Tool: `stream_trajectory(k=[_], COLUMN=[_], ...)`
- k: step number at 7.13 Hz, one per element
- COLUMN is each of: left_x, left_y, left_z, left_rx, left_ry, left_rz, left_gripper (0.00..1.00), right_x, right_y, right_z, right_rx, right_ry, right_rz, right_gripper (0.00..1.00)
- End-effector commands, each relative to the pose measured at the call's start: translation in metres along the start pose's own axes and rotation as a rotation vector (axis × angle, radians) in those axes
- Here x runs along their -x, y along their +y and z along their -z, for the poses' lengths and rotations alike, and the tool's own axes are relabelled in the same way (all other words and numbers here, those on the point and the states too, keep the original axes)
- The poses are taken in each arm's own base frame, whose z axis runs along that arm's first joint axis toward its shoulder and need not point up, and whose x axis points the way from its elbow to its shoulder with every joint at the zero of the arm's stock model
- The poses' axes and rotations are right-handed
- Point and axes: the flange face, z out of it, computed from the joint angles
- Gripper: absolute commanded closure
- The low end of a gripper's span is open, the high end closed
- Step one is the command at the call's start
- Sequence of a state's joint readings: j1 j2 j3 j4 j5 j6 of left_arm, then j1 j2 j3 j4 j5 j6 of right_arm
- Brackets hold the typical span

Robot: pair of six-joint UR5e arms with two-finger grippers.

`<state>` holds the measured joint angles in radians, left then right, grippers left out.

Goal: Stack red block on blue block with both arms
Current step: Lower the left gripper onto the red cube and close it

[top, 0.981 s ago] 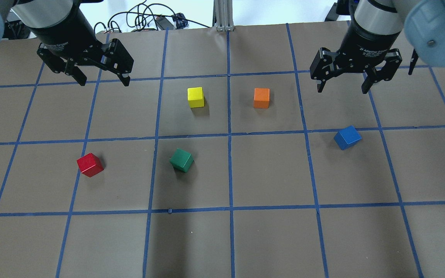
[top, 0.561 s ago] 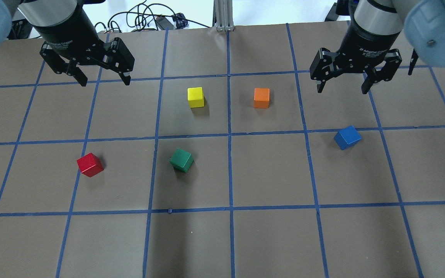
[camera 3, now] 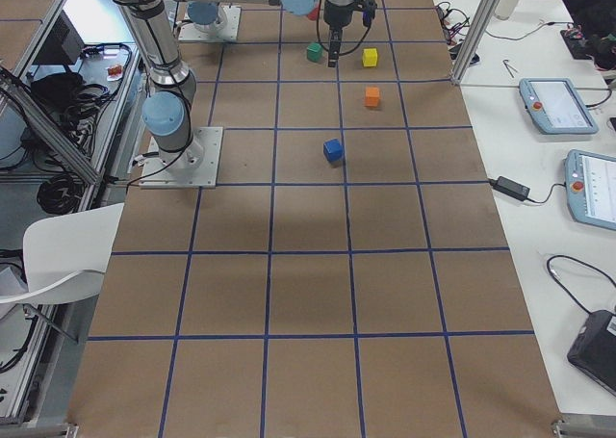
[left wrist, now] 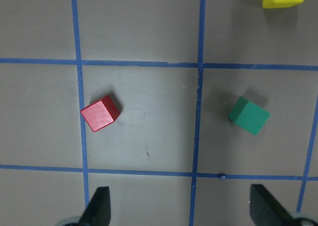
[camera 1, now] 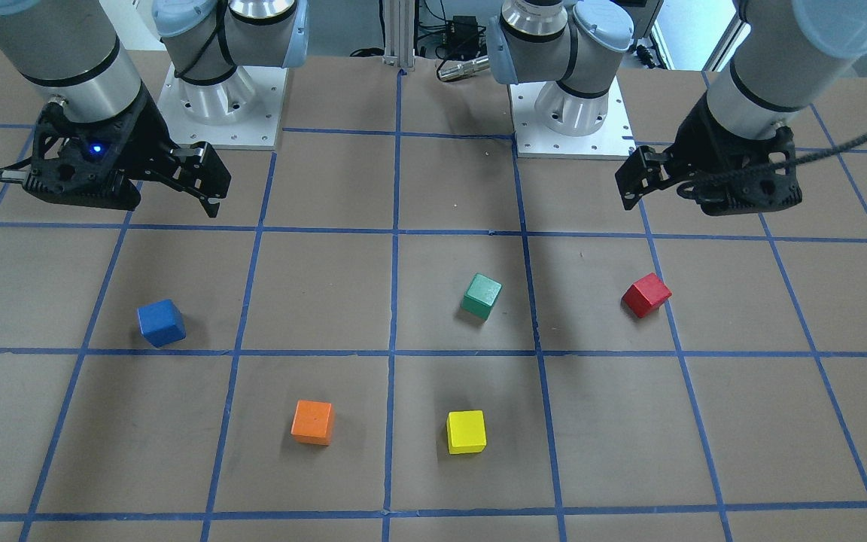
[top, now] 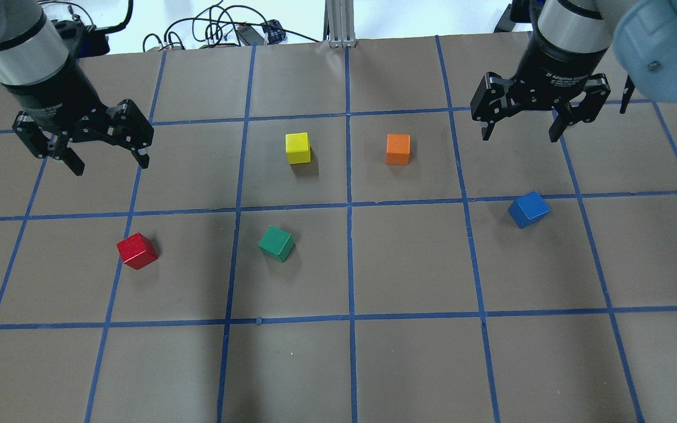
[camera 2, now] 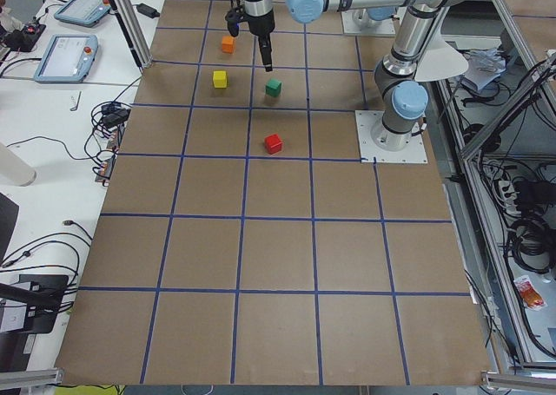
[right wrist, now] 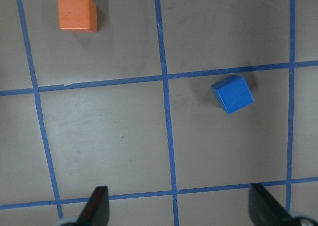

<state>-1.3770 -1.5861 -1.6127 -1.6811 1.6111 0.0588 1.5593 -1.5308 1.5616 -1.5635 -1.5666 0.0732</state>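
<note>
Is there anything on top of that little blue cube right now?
No. The blue block has a bare top face in the overhead view. The red block sits apart from it on the brown table. The blue block's underside, against the table, is hidden.

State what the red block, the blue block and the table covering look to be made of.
Red block: likely painted wood or hard plastic; matte faces, crisp edges. Blue block: the same, matte solid colour. Table covering: probably brown paper, dull and flat, gridded with blue tape.
</note>
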Motion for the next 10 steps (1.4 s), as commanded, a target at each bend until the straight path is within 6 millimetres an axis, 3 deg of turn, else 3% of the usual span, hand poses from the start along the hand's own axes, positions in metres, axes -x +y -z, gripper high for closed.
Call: stream_trajectory(k=[1, 4, 6, 7, 10], left_x=[0.067, 0.074, 0.072, 0.074, 0.077], left_y=[-0.007, -0.007, -0.002, -0.009, -0.028], left_z=[-0.070, -0.188, -0.221, -0.238, -0.261], left_rx=[0.049, -0.081, -0.068, -0.048, -0.067], left_ry=[0.033, 0.024, 0.020, 0.023, 0.016], left_rz=[0.113, 0.173, 0.173, 0.181, 0.176], left_gripper=[0.00, 0.00, 0.00, 0.00, 0.11], right_x=[-0.002, -0.003, -0.002, -0.002, -0.003], right_y=[-0.001, -0.001, -0.001, -0.001, -0.002], right_z=[0.001, 0.001, 0.001, 0.001, 0.000], right_rx=[-0.004, -0.006, -0.006, -0.006, -0.005], right_ry=[0.001, 0.008, 0.007, 0.008, 0.008], right_rz=[0.003, 0.005, 0.007, 0.007, 0.008], right_gripper=[0.00, 0.00, 0.00, 0.00, 0.00])
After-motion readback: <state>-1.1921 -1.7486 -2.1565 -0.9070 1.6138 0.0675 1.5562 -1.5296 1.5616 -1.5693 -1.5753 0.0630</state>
